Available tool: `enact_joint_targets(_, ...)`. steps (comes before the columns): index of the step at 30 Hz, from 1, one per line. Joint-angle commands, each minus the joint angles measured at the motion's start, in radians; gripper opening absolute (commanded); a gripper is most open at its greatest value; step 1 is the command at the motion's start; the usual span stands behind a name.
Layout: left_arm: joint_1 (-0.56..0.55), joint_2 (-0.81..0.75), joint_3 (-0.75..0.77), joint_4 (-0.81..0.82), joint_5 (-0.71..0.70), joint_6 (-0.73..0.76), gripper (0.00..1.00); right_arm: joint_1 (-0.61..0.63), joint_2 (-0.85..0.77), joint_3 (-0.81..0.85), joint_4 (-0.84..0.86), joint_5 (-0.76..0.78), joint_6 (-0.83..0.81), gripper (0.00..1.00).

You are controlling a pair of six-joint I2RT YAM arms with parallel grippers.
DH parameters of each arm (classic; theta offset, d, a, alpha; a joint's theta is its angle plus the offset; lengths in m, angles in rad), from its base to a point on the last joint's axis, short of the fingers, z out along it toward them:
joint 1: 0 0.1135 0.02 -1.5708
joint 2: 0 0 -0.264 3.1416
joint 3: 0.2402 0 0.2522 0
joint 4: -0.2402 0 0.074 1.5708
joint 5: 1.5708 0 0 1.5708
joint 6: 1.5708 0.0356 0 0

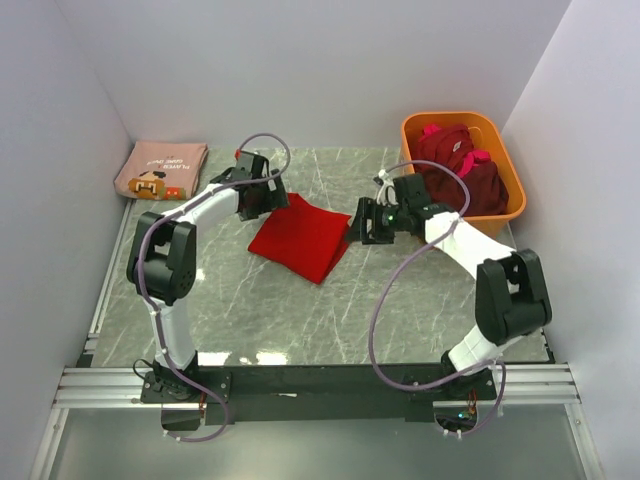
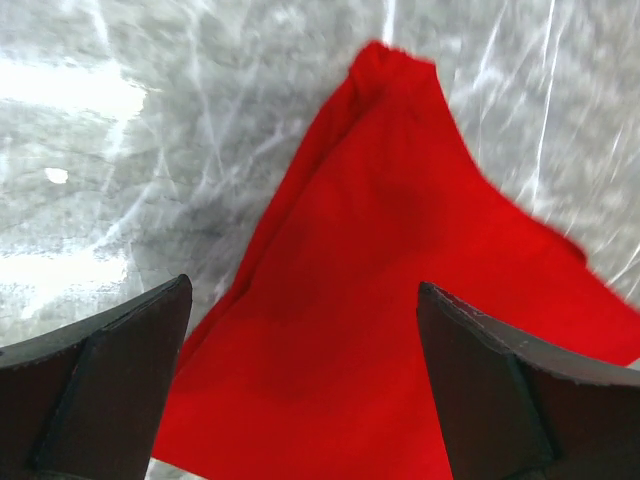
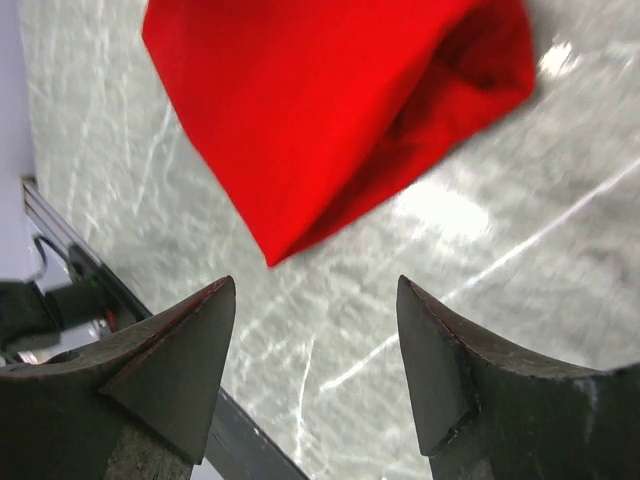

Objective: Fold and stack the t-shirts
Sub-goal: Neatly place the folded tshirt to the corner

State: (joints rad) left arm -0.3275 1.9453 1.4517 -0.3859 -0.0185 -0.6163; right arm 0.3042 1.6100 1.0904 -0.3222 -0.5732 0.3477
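Observation:
A folded bright red t-shirt lies flat on the marble table between both arms. My left gripper hovers over its far left corner, jaws wide open and empty, with red cloth below them. Just off the shirt's right edge, my right gripper also stands open with nothing in it; the red t-shirt lies ahead of its fingers. A dusty-pink t-shirt with a cartoon print lies folded at the far left. Dark maroon t-shirts with pink trim fill the orange tub.
The orange plastic tub stands at the far right corner against the white wall. White walls close in the table on the left, back and right. A metal rail runs along the near edge.

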Motion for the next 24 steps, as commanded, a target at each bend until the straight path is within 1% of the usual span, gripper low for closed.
enact_joint_targets(1, -0.002, 0.003, -0.002, 0.019, 0.078, 0.108, 0.99, 0.021, -0.071, -0.047, 0.008, 0.024, -0.044, 0.72)
enact_joint_targets(4, -0.002, 0.037, 0.006, -0.005, 0.071, 0.130, 0.98, 0.024, -0.111, -0.087, 0.003, 0.047, -0.055, 0.72)
enact_joint_targets(5, -0.002, 0.046, 0.007, -0.013, 0.063, 0.132, 0.95, 0.024, -0.128, -0.098, 0.006, 0.053, -0.058, 0.72)
enact_joint_targets(12, -0.001, 0.124, 0.036, -0.044, 0.040, 0.194, 0.85, 0.024, -0.180, -0.153, 0.018, 0.058, -0.059, 0.72)
enact_joint_targets(16, -0.005, 0.144, 0.036, -0.062, 0.083, 0.225, 0.74, 0.026, -0.188, -0.156, 0.006, 0.055, -0.073, 0.72)
enact_joint_targets(22, -0.038, 0.130, -0.027, -0.091, 0.022, 0.219, 0.70, 0.024, -0.213, -0.164, 0.003, 0.059, -0.082, 0.72)
enact_joint_targets(24, -0.070, 0.136, -0.040, -0.105, -0.041, 0.214, 0.69, 0.026, -0.220, -0.170, 0.008, 0.059, -0.084, 0.72)
